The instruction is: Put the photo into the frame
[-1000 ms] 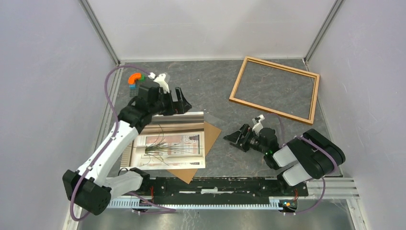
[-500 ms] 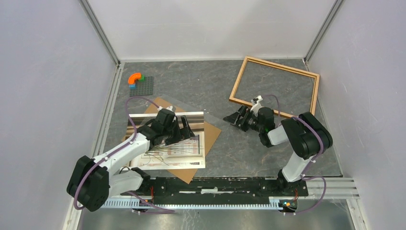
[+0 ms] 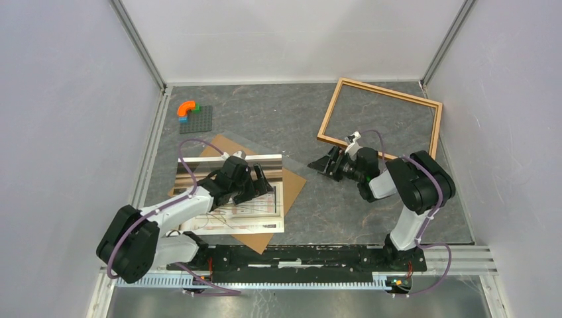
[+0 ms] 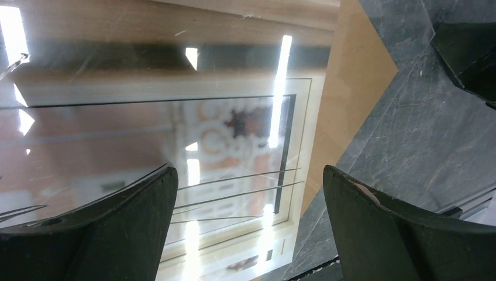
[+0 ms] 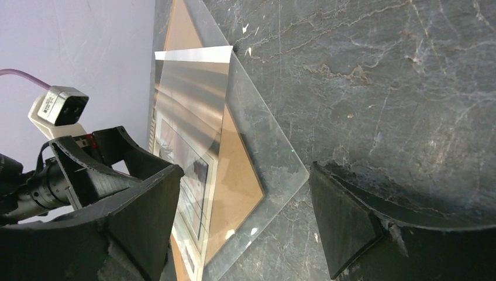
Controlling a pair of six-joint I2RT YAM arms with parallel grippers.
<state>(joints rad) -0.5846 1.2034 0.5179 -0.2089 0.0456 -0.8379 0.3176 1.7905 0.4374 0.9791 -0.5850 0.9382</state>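
Note:
The photo (image 3: 255,215) lies flat at the left on a brown backing board (image 3: 295,182), under a clear pane that mirrors the lights. My left gripper (image 3: 255,182) hovers low over the photo's right half, open, nothing between its fingers. In the left wrist view the photo (image 4: 234,134) fills the gap of the left gripper (image 4: 248,172). The light wooden frame (image 3: 391,91) lies empty at the back right. My right gripper (image 3: 329,163) is open between the board's right corner and the frame's near-left corner. Seen from the right wrist, the right gripper (image 5: 245,175) faces the pane's corner (image 5: 275,152).
A dark studded baseplate (image 3: 199,119) carrying an orange curved piece (image 3: 187,108) sits at the back left. Pale walls close the table on three sides. The arms' mounting rail (image 3: 298,255) runs along the near edge.
My left arm came down and nearer from above the photo's back edge. My right arm reached farther back toward the frame's near-left corner. Both grippers stayed open.

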